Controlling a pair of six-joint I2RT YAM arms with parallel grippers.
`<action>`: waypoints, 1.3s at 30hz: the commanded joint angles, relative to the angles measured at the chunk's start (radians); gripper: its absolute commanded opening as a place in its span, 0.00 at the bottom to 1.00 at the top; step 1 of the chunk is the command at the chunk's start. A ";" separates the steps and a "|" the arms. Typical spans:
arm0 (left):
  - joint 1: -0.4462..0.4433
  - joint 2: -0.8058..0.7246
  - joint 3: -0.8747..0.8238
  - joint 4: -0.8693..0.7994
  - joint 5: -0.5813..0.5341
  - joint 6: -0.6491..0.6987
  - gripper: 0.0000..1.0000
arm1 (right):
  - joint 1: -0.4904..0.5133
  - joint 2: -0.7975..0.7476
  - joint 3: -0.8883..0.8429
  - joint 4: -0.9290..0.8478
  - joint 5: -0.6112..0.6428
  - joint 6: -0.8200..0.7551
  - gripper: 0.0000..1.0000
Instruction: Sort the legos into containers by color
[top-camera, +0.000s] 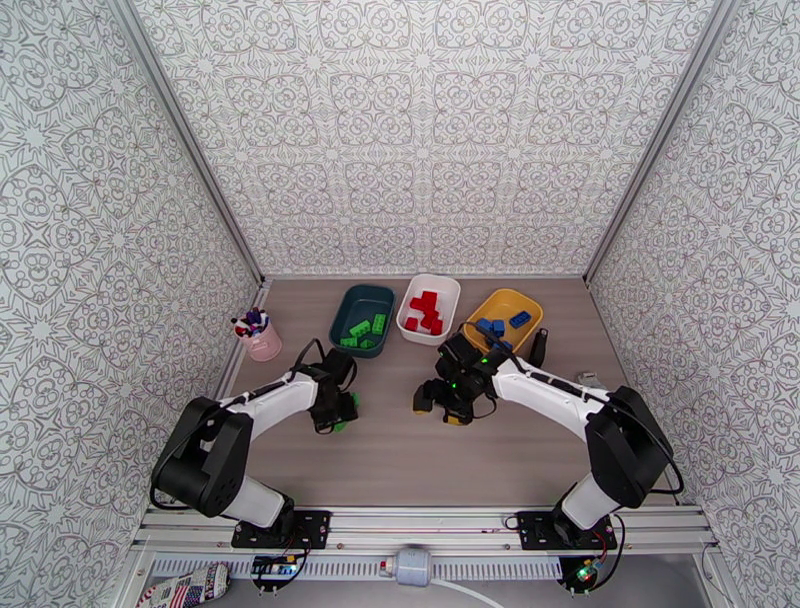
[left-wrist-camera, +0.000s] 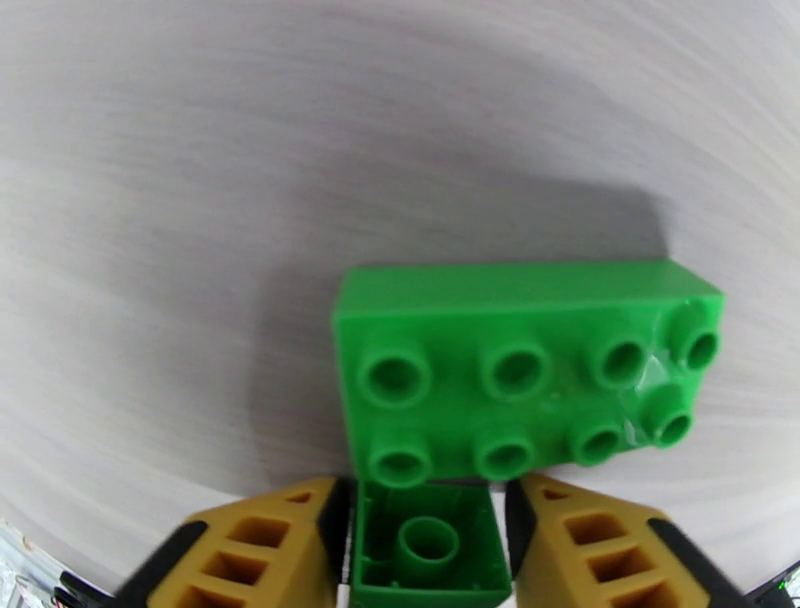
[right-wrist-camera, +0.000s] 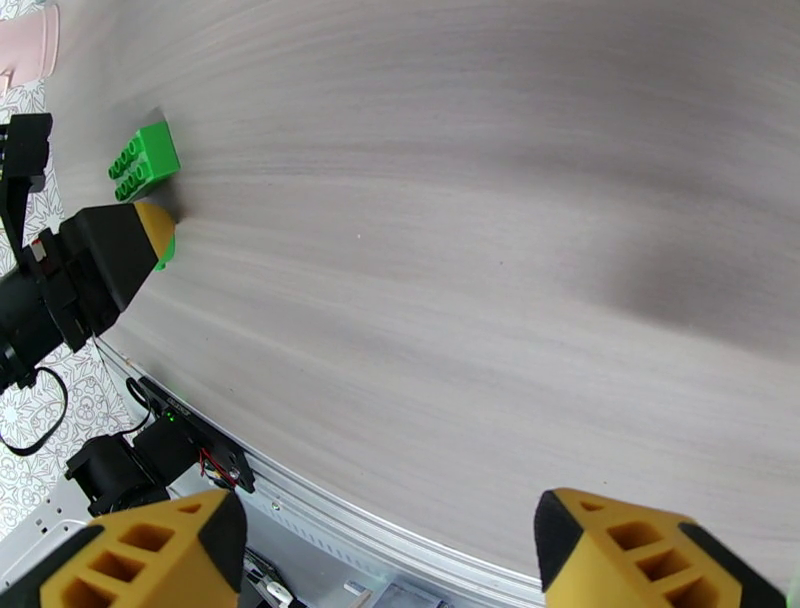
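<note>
Sorting looks nearly done: teal tray (top-camera: 345, 300) holds greens, white tray (top-camera: 447, 285) reds, yellow tray (top-camera: 500, 296) blues. Your left gripper (left-wrist-camera: 430, 520) pinches the small green brick (left-wrist-camera: 428, 550) on the table (top-camera: 400, 450), just beside the long green brick (left-wrist-camera: 525, 370). The right gripper (right-wrist-camera: 390, 560) is spread and empty.

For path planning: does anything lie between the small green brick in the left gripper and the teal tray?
A long green brick lies just beyond the small green brick; nothing else visible before the teal tray.
</note>
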 joint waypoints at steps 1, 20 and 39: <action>-0.017 0.030 -0.004 0.028 0.037 0.008 0.40 | 0.009 -0.038 -0.023 -0.018 0.021 -0.018 0.81; -0.087 -0.123 0.089 0.063 0.201 -0.066 0.35 | 0.009 0.150 0.215 0.022 -0.071 -0.032 0.81; 0.184 0.287 0.715 -0.037 0.316 0.058 0.44 | -0.123 0.425 0.739 0.096 -0.257 0.115 0.81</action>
